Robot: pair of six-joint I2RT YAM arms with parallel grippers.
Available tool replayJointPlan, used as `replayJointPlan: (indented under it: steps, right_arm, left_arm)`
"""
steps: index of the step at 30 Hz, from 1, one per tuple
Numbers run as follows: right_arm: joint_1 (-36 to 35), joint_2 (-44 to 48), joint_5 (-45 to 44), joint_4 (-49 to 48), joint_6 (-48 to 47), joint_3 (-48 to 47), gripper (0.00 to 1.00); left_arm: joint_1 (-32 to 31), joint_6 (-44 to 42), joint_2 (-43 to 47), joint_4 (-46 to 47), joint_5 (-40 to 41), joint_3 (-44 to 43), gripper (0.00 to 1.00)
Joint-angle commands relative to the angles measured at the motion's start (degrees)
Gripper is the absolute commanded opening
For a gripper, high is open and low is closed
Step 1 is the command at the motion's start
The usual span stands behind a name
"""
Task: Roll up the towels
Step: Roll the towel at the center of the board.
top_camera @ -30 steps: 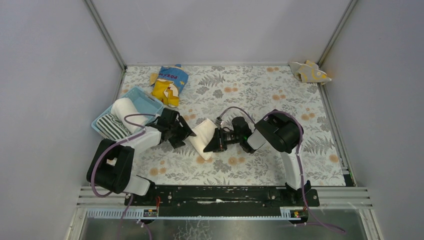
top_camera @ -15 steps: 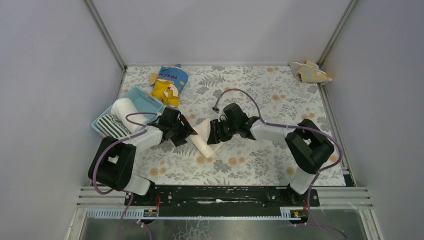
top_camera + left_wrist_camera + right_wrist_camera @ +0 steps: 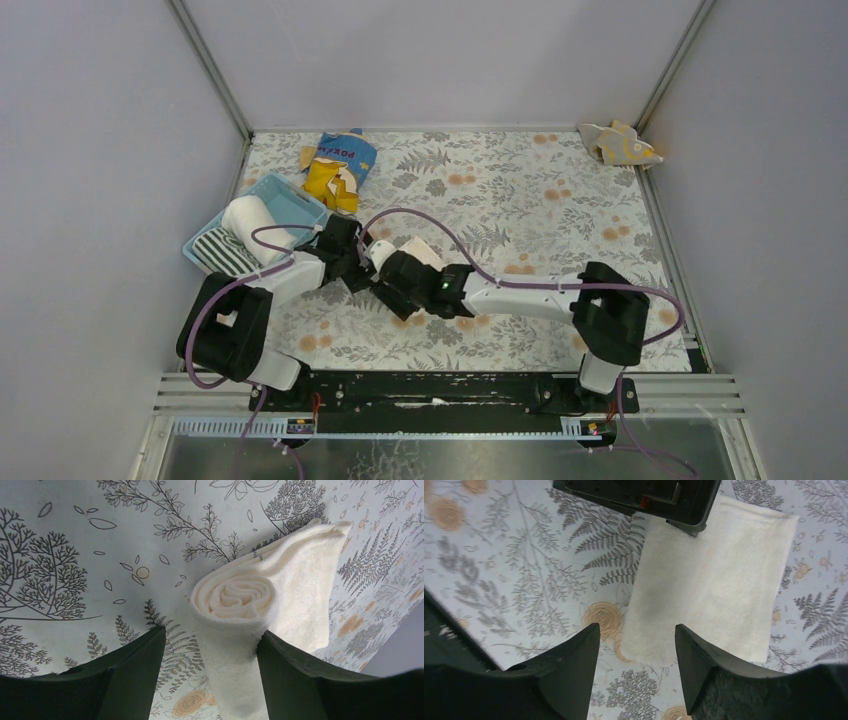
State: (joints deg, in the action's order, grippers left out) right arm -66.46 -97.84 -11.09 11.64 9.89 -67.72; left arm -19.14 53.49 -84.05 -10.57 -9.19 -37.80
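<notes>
Our left gripper (image 3: 211,631) stands open, with the rolled end of the cream towel (image 3: 300,585) between its jaws. Our right gripper (image 3: 636,626) is also open, the rolled part just ahead. The cloth looks soft and light, so we judge it best pinched across the roll.

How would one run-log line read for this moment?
left gripper: open, straddling rolled end of cream towel | right gripper: open, above same towel | roll: unfinished

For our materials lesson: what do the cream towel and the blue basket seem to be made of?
Cream towel: soft terry cloth, probably cotton; fuzzy matte pile, rolled into a spiral. Blue basket: likely rigid plastic; smooth, evenly coloured walls.
</notes>
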Motion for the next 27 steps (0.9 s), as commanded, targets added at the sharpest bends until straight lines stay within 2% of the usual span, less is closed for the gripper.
replayJointPlan:
  steps: [1,7,14,19,22,25,27]
  right_arm:
    - [-3.53,-4.84,-15.41,1.63,-5.19,-2.79,0.64]
    - [-6.4,-10.89,-20.67,3.12,-6.58,-5.57,0.64]
    - [-7.34,-16.42,-22.24,4.36,-6.67,-5.97,0.62]
    - [-7.37,-19.3,-23.35,5.41,-5.65,-5.75,0.54]
    - [-7.22,-17.75,-17.19,4.33,-5.66,-4.96,0.45]
    - [-5.89,-15.39,-6.66,3.49,-5.5,-4.41,0.31]
    - [-3.26,-13.82,2.29,2.87,-4.5,-3.87,0.28]
  left_arm:
    - [-0.02,-0.67,-3.2,-2.84,4.6,2.47,0.66]
    - [-0.02,-0.67,-3.74,-2.62,4.18,2.22,0.66]
    - [0.0,-0.59,-4.14,-2.62,4.25,1.85,0.66]
    - [-0.02,-0.32,-3.11,-2.57,4.27,2.27,0.68]
    - [-0.02,-0.23,-1.57,-3.22,4.75,2.62,0.69]
    - [0.11,-0.07,0.6,-4.24,5.21,2.81,0.72]
    - [0.49,0.17,2.46,-4.95,5.16,3.08,0.75]
